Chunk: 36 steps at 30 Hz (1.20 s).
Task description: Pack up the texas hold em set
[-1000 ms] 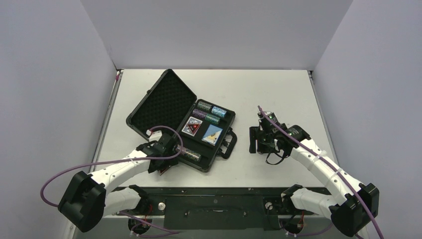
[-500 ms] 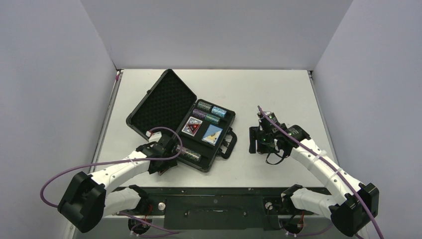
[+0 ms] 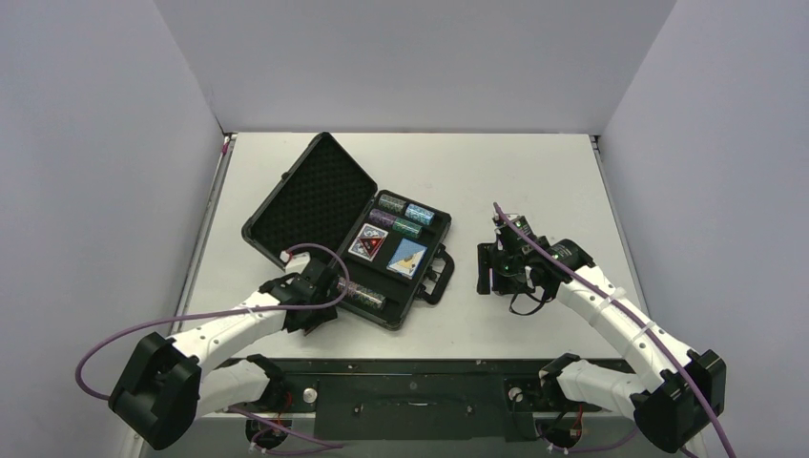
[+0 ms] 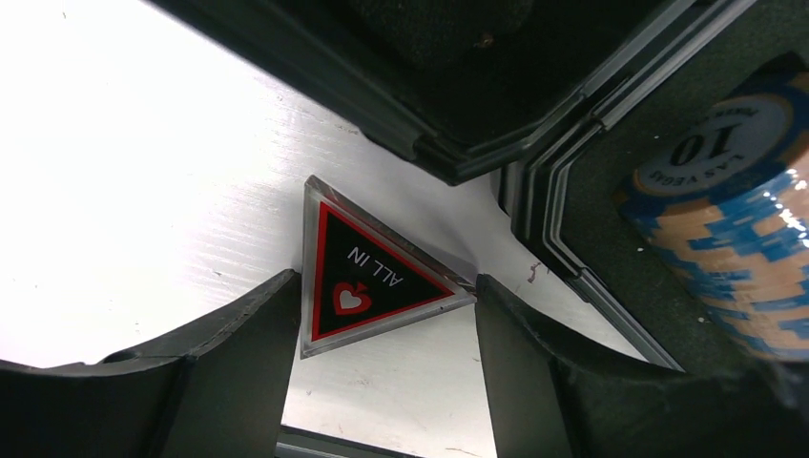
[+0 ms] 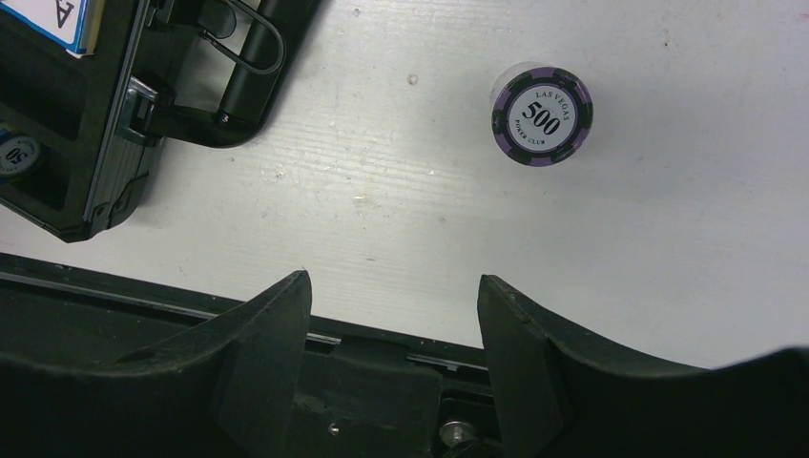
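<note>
The black briefcase (image 3: 320,191) lies open at the centre left, with glittery chip rolls (image 3: 405,215), a chip roll (image 3: 361,294) in the near slot and a blue card deck (image 3: 408,256) in its foam tray. My left gripper (image 3: 310,310) is at the case's near-left corner. In the left wrist view it (image 4: 386,286) is open, and the red-black "ALL IN" triangle (image 4: 367,281) lies flat on the table between its fingertips, touching both. My right gripper (image 3: 494,272) is open and empty (image 5: 393,281). A purple "500" chip roll (image 5: 542,114) stands on end beyond its fingertips, apart from them.
The case handle (image 5: 253,57) sticks out toward the right gripper. A blue "10" chip roll (image 4: 735,229) sits in the tray beside the left gripper. The black base rail (image 3: 410,372) runs along the table's near edge. Grey walls enclose the table.
My left gripper has stayed in place. The right arm has hardly moved.
</note>
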Each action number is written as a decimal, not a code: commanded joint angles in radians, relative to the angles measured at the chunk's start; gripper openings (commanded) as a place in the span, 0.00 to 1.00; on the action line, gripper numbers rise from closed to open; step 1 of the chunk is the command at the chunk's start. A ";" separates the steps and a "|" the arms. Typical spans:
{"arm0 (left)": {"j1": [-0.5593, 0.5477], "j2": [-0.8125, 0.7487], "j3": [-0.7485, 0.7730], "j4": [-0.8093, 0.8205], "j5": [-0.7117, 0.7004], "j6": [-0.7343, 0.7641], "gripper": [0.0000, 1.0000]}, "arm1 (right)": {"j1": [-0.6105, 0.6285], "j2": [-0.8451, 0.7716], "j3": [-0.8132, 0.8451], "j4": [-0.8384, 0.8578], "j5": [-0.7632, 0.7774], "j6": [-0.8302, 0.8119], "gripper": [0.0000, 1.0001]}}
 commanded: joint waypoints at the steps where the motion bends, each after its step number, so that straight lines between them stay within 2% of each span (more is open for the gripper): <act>1: 0.003 -0.004 -0.026 0.097 0.055 0.003 0.45 | -0.008 0.003 0.013 0.016 0.002 -0.010 0.60; 10: 0.002 -0.068 -0.012 0.039 0.072 -0.001 0.24 | -0.008 0.003 0.008 0.024 0.003 0.001 0.60; 21: 0.002 -0.164 0.046 -0.076 0.109 -0.033 0.19 | -0.008 -0.006 -0.002 0.036 -0.005 0.018 0.60; 26: 0.003 -0.202 0.047 -0.099 0.147 -0.049 0.01 | -0.008 -0.008 -0.006 0.036 -0.002 0.019 0.60; 36: 0.003 -0.273 0.147 -0.239 0.180 -0.052 0.00 | -0.008 -0.021 -0.018 0.043 0.000 0.033 0.59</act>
